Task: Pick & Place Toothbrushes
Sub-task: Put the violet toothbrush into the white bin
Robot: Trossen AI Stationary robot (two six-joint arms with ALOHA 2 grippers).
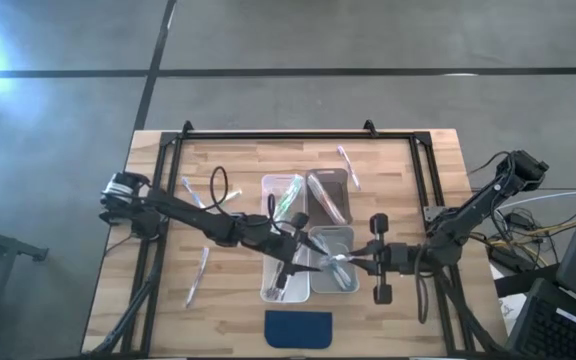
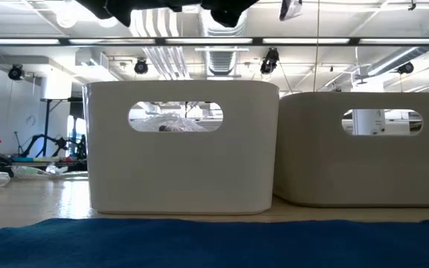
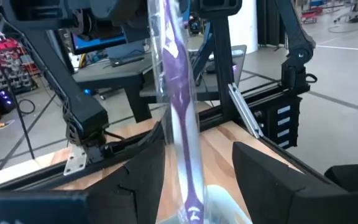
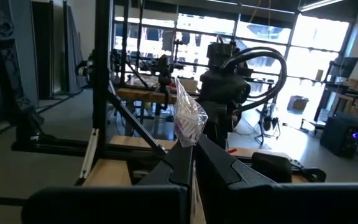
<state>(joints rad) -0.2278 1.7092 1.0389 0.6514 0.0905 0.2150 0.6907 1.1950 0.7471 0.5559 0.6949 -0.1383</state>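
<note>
One wrapped toothbrush [image 3: 178, 106] with a purple handle stands between our left gripper's [image 3: 197, 171] dark fingers [image 3: 143, 174], which are still part open, and our right gripper [image 4: 191, 163] pinches the crinkled clear wrapper [image 4: 189, 121] of the same toothbrush between narrowly closed fingers, so from above we see both grippers meeting over the two front bins [image 1: 331, 262] at the middle of the table [image 1: 428, 160]. Other toothbrushes [image 1: 197, 277] lie loose on the wood to our left, one lies near the far edge [image 1: 348, 167], and more sit inside the two rear bins [image 1: 284, 197]. Four bins form a block at the table's centre, touching one another, and a dark blue pad [image 1: 299, 328] lies just in front of them at the near edge. From table height we see the pad's blue surface [image 2: 214, 242] in front of two bin walls [image 2: 183, 160], each with a handle slot. Our left arm [image 1: 183, 213] reaches in from the left side and our right arm [image 1: 468, 215] from the right
</note>
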